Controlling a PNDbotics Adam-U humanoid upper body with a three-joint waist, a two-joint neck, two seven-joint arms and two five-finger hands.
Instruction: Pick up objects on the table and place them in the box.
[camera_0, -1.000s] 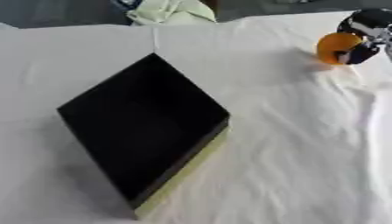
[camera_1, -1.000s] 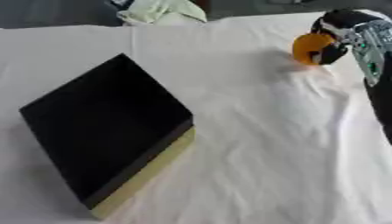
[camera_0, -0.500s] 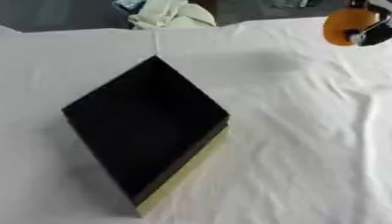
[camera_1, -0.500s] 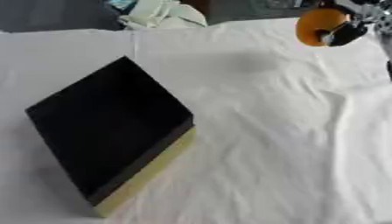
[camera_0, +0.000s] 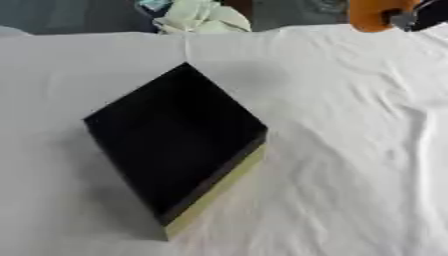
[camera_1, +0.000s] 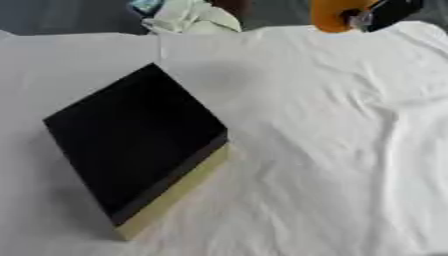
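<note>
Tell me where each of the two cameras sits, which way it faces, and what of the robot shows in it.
Left eye view: in the head, looking down at the white-clothed table and black box; the right robot hand shows at the top right corner, holding an orange object.
Right eye view: beside it, same downward aim, everything shifted left.
Shared: box, cloth, orange object, right robot hand, and pale bundle at the far edge.

Right hand (camera_1: 385, 10): cut off by the top edge in both views; only a dark part with a silver piece shows, and the set of its fingers cannot be told. Orange object (camera_1: 334, 15): top cut by the edge, right side covered by the hand; kind not identifiable. Box (camera_0: 175, 145): interior uniformly black, contents not discernible. Pale crumpled item (camera_0: 203, 17) at the tabletop's (camera_0: 350, 150) far edge: blurred, unidentified.
</note>
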